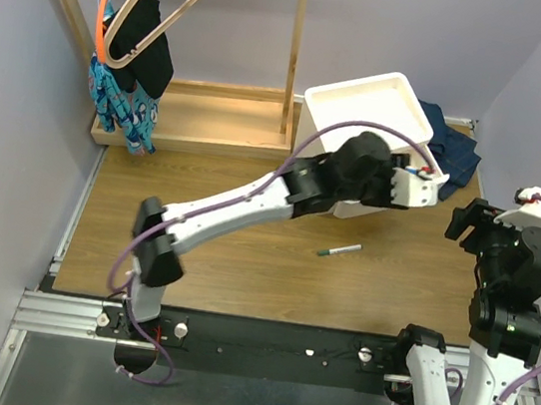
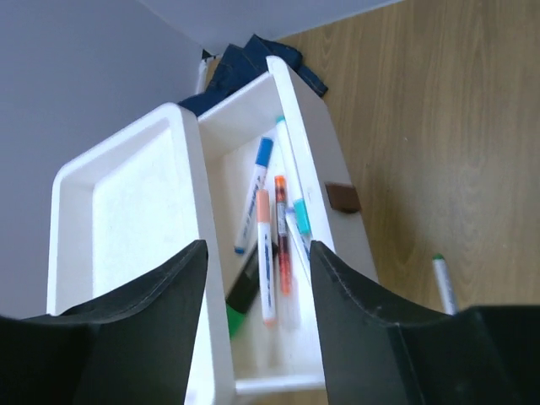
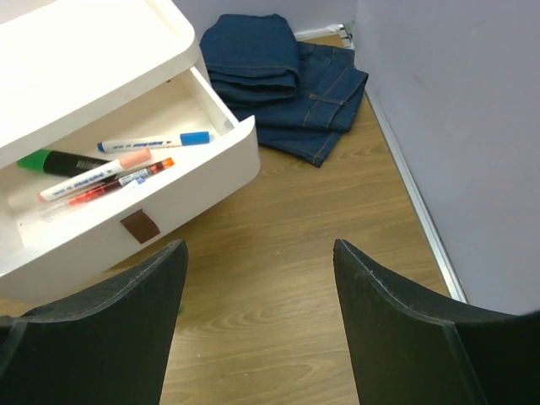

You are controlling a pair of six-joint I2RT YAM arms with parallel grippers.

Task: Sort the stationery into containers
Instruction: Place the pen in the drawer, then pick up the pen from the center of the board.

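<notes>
The open top drawer (image 2: 221,169) of the white drawer unit (image 1: 365,100) projected over the bench (image 1: 241,269); folded jeans (image 1: 456,150) lay just beside the unit on its wall side, and open bench surface extended in front of it. The left jaws were released and empty directly above that drawer, where slim markers (image 2: 268,253) and the thick black-and-green marker (image 2: 243,291) lay loose, apart from both fingers (image 2: 160,295). The right jaws were likewise released and empty, clear of the drawer front, and one green-capped marker (image 1: 339,250) lay on the bench in front of the unit.
</notes>
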